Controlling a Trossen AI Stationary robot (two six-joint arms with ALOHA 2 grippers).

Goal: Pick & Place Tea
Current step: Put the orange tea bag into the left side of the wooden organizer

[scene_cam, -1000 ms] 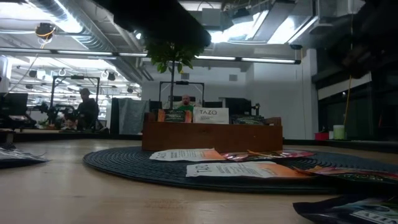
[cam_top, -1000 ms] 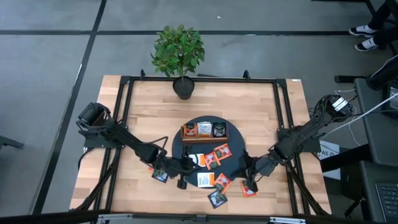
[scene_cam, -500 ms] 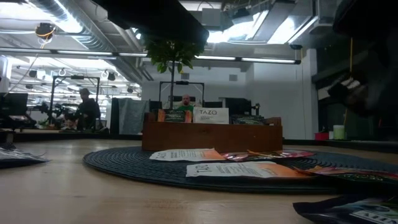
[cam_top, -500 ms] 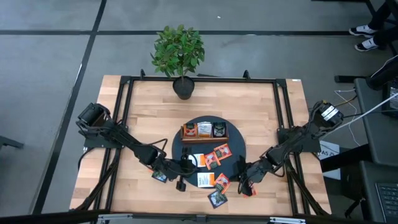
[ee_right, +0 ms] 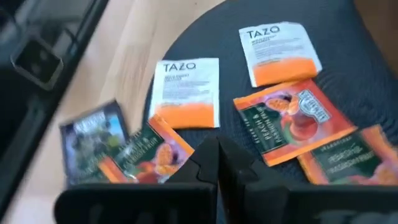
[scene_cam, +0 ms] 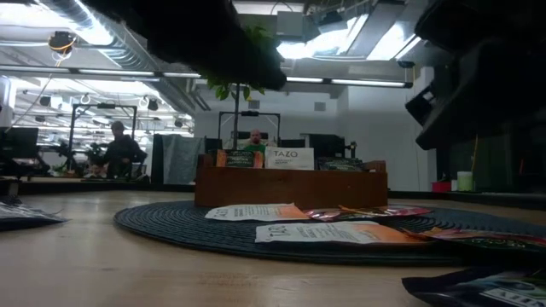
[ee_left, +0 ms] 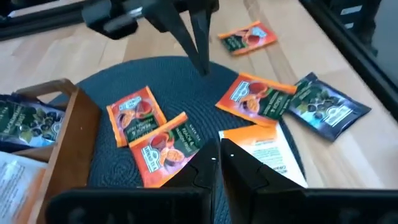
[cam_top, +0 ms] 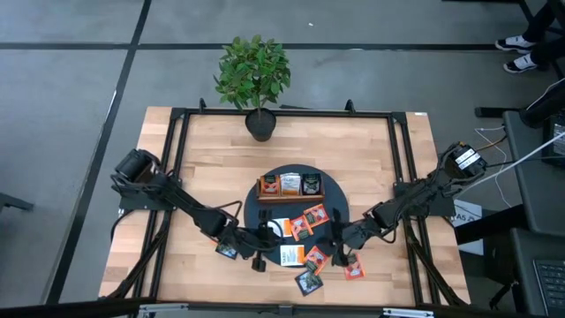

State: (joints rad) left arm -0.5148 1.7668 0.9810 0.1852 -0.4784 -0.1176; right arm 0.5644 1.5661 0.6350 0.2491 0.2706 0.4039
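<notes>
Several tea sachets, orange (cam_top: 315, 213), white (cam_top: 290, 254) and dark (cam_top: 309, 281), lie flat on a round dark mat (cam_top: 336, 199) and on the wood near its front. More stand in the wooden tray (cam_top: 290, 186) at the mat's far side. My left gripper (cam_top: 267, 235) is shut and hovers over the mat's left part, above a white sachet (ee_left: 264, 152) and an orange one (ee_left: 165, 146). My right gripper (cam_top: 334, 250) is shut too. It hangs over the mat's near right edge, above an orange sachet (ee_right: 152, 152), and also shows in the left wrist view (ee_left: 202, 62).
A potted plant (cam_top: 259, 124) stands at the table's far edge, behind the tray. A dark sachet (cam_top: 227, 250) and an orange one (cam_top: 353, 268) lie on bare wood beside the mat. A black frame (cam_top: 402, 177) runs along the table's sides. People sit in the room behind (scene_cam: 117, 149).
My right gripper has come down and moved toward the table's left, from above the orange sachet on the wood to the mat's near right edge. It has rolled about its own line and stayed shut. The sachets have not moved.
</notes>
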